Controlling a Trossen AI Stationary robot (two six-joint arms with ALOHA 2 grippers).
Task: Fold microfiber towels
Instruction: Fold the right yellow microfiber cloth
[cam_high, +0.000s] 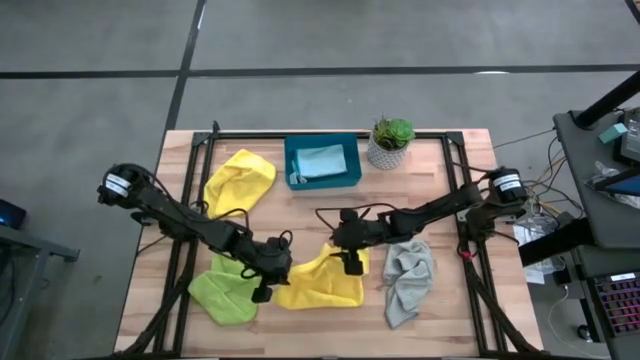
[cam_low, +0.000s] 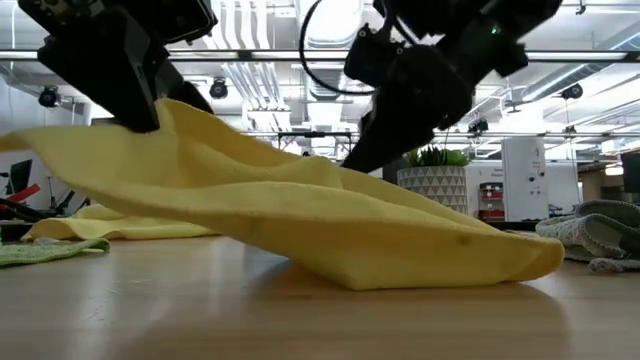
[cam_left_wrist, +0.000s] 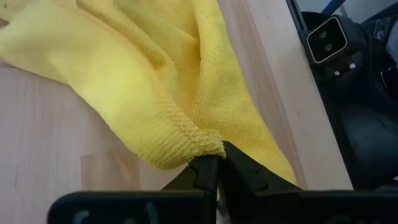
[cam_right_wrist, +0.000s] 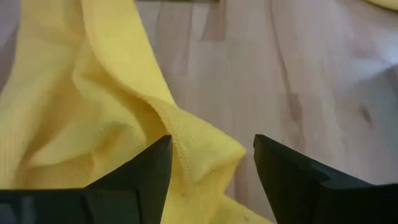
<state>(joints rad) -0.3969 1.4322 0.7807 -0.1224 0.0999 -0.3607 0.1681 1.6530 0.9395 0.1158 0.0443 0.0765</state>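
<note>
A yellow towel (cam_high: 322, 282) lies near the table's front middle, and its left end is raised off the wood. My left gripper (cam_high: 263, 288) is shut on that raised end. My right gripper (cam_high: 350, 263) stands open over the towel's far side. A bunched corner of the towel (cam_right_wrist: 208, 152) sits between its fingers, and whether they touch the cloth does not show. A second yellow towel (cam_high: 240, 180) lies at the back left. A lime green towel (cam_high: 222, 297) lies at the front left, and a grey towel (cam_high: 408, 280) lies crumpled at the right. My left gripper pinches a hemmed corner of the yellow towel (cam_left_wrist: 200, 144) between its two shut fingers (cam_left_wrist: 205, 171), slanting down from the table's left side. That end is lifted (cam_low: 175, 120). The cloth slopes down slack from there, and its right end (cam_low: 500, 262) rests on the table.
A teal tray (cam_high: 349, 178) at the back middle holds a light blue cloth (cam_high: 322, 160). A potted plant (cam_high: 390, 143) stands right of the tray. Black frame rails (cam_high: 188, 180) run along the table's left and right sides. There is bare wood (cam_high: 330, 215) between the tray and the towel.
</note>
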